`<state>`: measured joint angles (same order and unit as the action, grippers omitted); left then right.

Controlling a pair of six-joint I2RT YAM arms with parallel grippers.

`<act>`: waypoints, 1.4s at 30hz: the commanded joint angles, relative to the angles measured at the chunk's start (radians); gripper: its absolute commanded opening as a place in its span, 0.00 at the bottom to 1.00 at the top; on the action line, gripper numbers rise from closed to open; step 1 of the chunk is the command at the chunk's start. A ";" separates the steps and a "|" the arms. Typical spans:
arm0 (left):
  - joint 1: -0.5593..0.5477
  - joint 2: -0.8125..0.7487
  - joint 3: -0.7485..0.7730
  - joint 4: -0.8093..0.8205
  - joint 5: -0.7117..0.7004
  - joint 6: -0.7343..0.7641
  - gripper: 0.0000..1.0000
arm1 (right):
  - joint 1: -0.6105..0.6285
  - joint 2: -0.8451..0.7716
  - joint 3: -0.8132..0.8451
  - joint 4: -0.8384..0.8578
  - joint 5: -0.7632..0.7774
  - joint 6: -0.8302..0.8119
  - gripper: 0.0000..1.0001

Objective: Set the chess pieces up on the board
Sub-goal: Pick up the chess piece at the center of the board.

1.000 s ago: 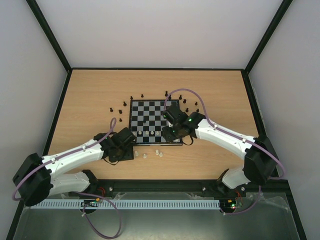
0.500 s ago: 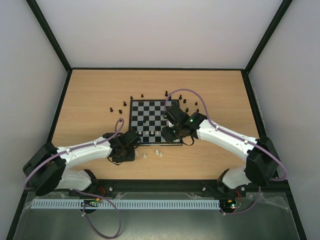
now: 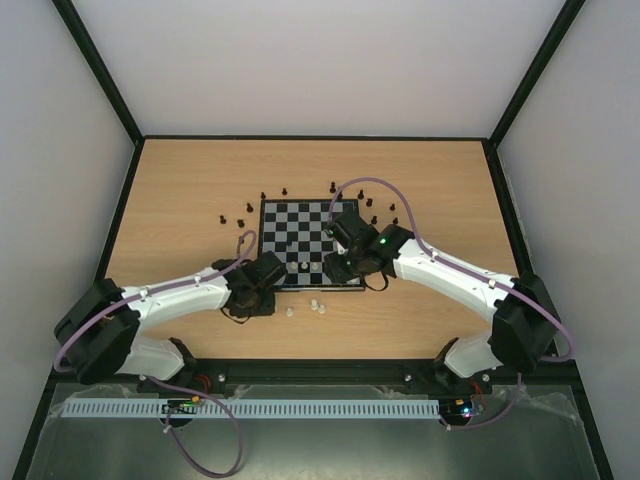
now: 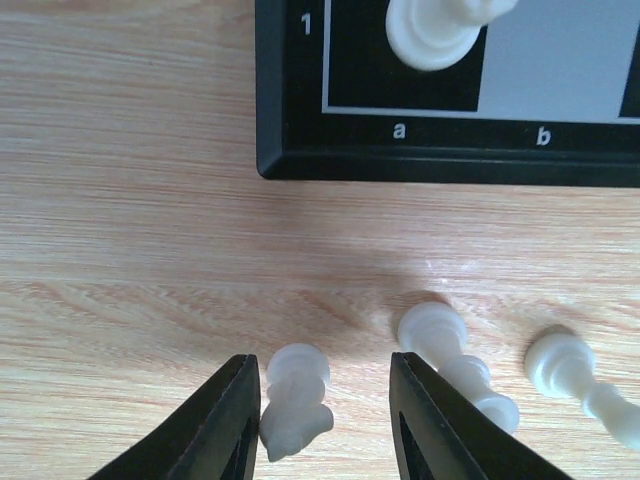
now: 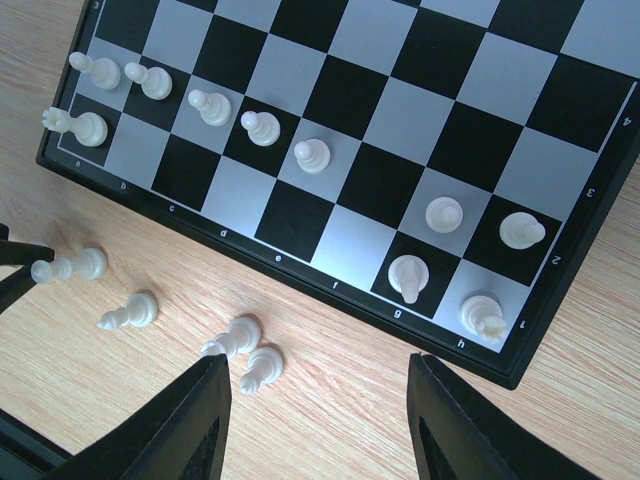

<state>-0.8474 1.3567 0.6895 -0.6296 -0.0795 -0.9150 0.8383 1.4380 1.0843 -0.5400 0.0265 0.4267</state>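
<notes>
**Straddling a loose white piece off the board's near-left corner**

On the wooden table (image 3: 180,190), the left gripper (image 4: 330,425) sits low over the wood just in front of the board's near-left corner. Its fingers (image 4: 232,420) are spread apart. An upright white piece (image 4: 293,398) stands between them, close against the finger on the left of the wrist view and apart from the other. Nothing is clamped. Just past that other finger a second white piece (image 4: 455,362) stands upright, and a third white piece (image 4: 575,372) stands further right, all on bare wood near the board's dark border.

The board (image 3: 290,225) lies in the middle of the table. A corner piece (image 4: 435,30) stands on the square marked a1. In the right wrist view, a row of white pawns (image 5: 210,105) fills the second rank from a to e, with two more on g and h. In that view two further white pieces stand on g1 and h1. Black pieces (image 3: 250,208) stand on the wood around the board's far-left corner, far edge and right side.

The right gripper (image 5: 330,425) hovers above the near edge of the board, its fingers wide open and holding nothing.
</notes>
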 commanded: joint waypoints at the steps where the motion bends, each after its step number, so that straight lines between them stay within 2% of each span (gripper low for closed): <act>1: 0.005 -0.003 0.029 -0.059 -0.026 0.013 0.39 | -0.003 -0.015 -0.014 -0.016 -0.005 -0.012 0.49; 4: 0.005 -0.012 0.028 -0.074 -0.029 0.014 0.35 | -0.002 -0.014 -0.014 -0.015 -0.006 -0.013 0.49; 12: 0.004 -0.036 0.019 -0.102 -0.033 0.013 0.35 | -0.002 -0.007 -0.014 -0.014 -0.009 -0.013 0.49; 16: 0.004 -0.033 0.017 -0.097 -0.028 0.017 0.25 | -0.002 -0.005 -0.015 -0.014 -0.009 -0.012 0.49; 18: 0.004 -0.031 0.015 -0.092 -0.020 0.018 0.23 | -0.003 -0.004 -0.018 -0.012 -0.003 -0.011 0.49; 24: 0.004 -0.037 0.013 -0.097 -0.017 0.018 0.25 | -0.002 -0.001 -0.017 -0.014 -0.005 -0.011 0.49; 30: 0.005 -0.040 0.011 -0.103 -0.018 0.018 0.37 | -0.002 0.005 -0.017 -0.014 -0.008 -0.012 0.49; 42: 0.004 -0.022 0.012 -0.098 -0.018 0.028 0.33 | -0.003 0.007 -0.018 -0.013 -0.005 -0.012 0.49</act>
<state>-0.8467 1.3350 0.7021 -0.7033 -0.0971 -0.8970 0.8379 1.4380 1.0832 -0.5396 0.0261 0.4263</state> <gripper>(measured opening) 0.331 0.489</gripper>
